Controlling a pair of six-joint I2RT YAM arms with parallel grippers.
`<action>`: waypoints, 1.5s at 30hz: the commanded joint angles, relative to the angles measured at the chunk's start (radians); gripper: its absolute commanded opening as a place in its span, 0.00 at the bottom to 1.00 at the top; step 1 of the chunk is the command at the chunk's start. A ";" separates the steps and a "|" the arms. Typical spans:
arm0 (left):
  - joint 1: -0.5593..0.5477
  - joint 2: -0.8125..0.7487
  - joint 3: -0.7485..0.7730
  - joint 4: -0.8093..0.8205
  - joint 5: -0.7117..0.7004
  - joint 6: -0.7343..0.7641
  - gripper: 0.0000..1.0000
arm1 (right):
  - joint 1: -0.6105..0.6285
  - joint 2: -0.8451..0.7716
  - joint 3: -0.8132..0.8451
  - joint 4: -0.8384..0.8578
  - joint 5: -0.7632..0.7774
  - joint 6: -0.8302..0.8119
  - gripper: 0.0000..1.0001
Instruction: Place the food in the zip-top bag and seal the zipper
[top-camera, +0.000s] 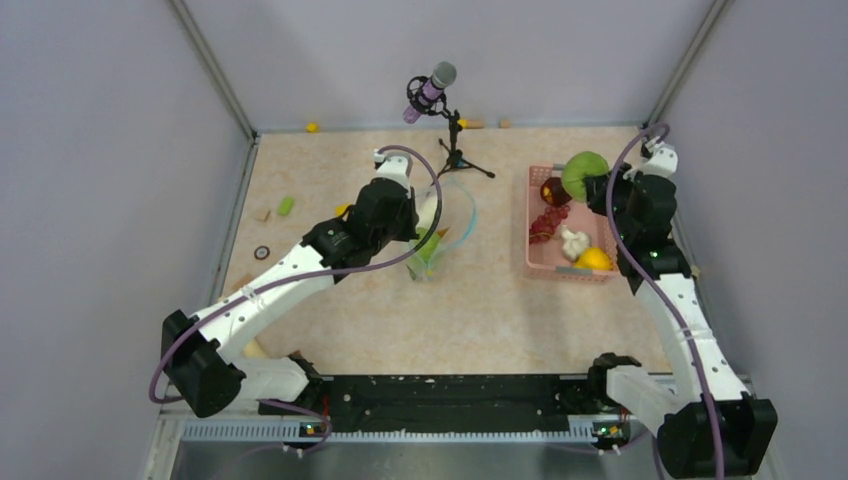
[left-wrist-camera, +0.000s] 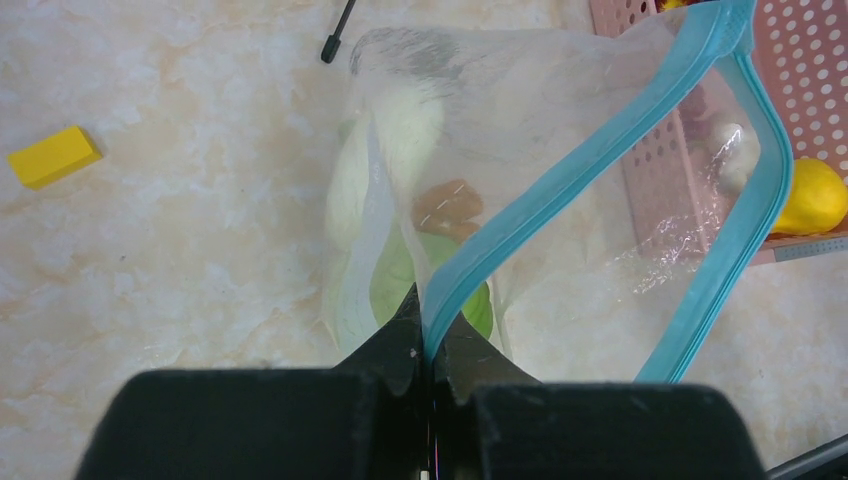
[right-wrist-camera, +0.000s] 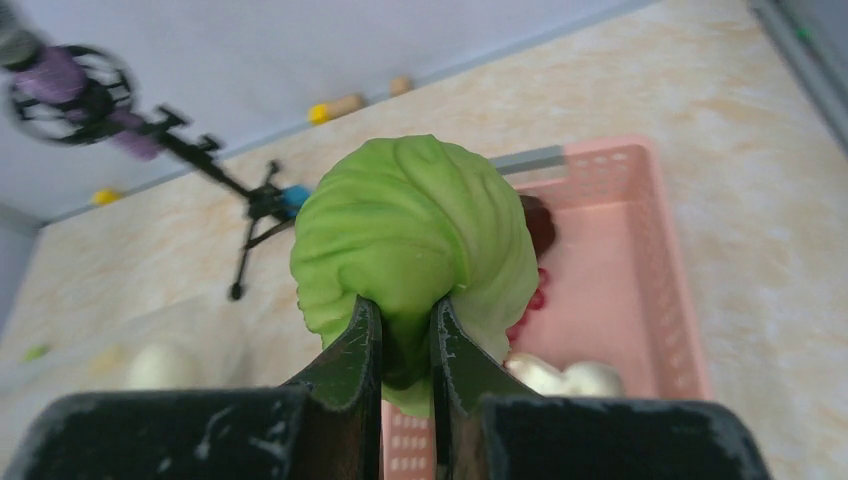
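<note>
Pinches, with the left gripper (left-wrist-camera: 428, 335), the thin light blue zipper strip (left-wrist-camera: 560, 165) at the near end of the clear crinkly zip-top bag (left-wrist-camera: 520, 90), black fingers closed tight on it mid-table. Leaves the bag's mouth spread open. Shows through the plastic a white oblong toy vegetable (left-wrist-camera: 400, 140), green toy leaves (left-wrist-camera: 395, 285) and an orange piece (left-wrist-camera: 450, 205). Has a small yellow block (left-wrist-camera: 52, 155) lying apart on the marbled table (left-wrist-camera: 180, 260).

Farther right, clamps the right gripper (right-wrist-camera: 405, 330) on a pale green toy cabbage (right-wrist-camera: 410, 225), above the far end of the pink plastic lattice basket (right-wrist-camera: 620, 270). Holds in that basket a yellow-orange fruit (top-camera: 594, 258), a white knobbly piece (right-wrist-camera: 560, 378) and a dark red piece (right-wrist-camera: 540, 222).

Beyond, near the far wall, a purple microphone on a black tripod (top-camera: 430, 88).
</note>
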 joint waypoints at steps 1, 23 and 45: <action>0.003 -0.026 0.000 0.063 0.022 -0.004 0.00 | -0.005 -0.076 0.006 0.138 -0.376 -0.014 0.00; 0.003 -0.030 -0.014 0.077 0.063 -0.026 0.00 | 0.158 0.006 -0.090 0.820 -1.220 0.337 0.00; 0.003 -0.066 -0.028 0.095 0.091 -0.017 0.00 | 0.353 0.240 0.103 0.148 -0.937 -0.073 0.00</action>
